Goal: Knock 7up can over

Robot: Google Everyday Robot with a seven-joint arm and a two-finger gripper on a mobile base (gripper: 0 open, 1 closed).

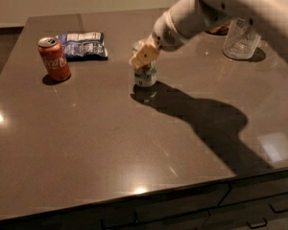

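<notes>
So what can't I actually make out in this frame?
Camera view:
- The 7up can: its top is hidden behind the gripper, which sits right at it, so contact between them cannot be judged.
- The arm: cut off by the top and right edges.
- The bag: print too blurred to read.
- The glass: upper rim partly covered by the arm; contents unclear.
</notes>
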